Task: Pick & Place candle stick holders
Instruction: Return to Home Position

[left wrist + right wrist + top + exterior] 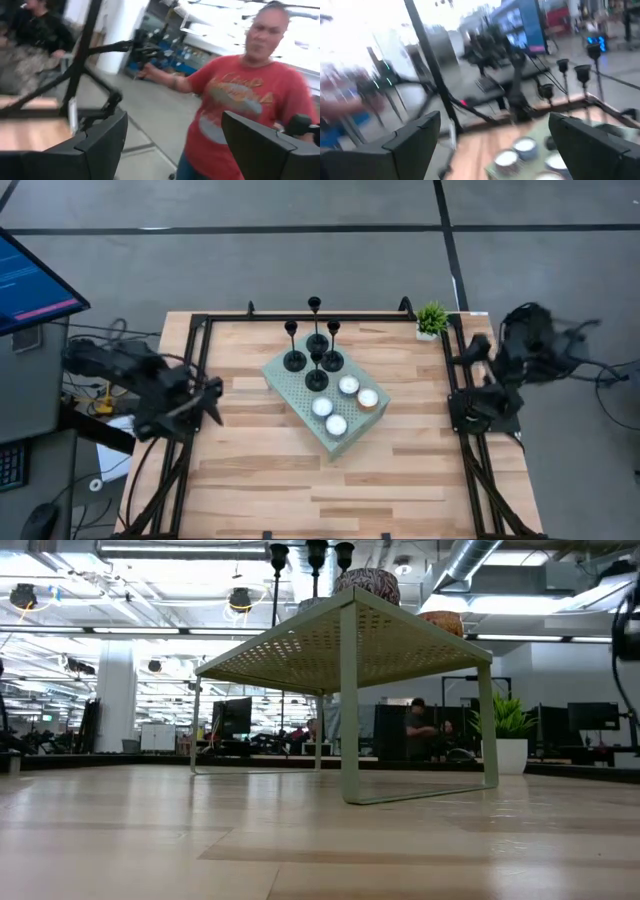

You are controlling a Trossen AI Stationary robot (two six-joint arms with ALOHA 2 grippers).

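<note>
Your left gripper (172,137) hangs at the left edge of the wooden table (300,480), its jaws released wide with nothing between them. Past those jaws, beyond the table, stands a person (240,100) in a red shirt. Your right gripper (495,140) sits at the table's right edge, its jaws likewise spread apart and empty.

The four black candle stick holders (317,378) stand upright in a tight cluster on the far end of the pale green perforated shelf (292,392). The shelf is at mid-table, between the two sets of jaws and well apart from both. From the right jaws the holders lie ahead and across the table, with four round candles (336,424) nearer. The candles fill the shelf's near end, just beside the holders. A small green potted plant (432,318) sits at the table's far edge, closer to the right jaws than to the left.
</note>
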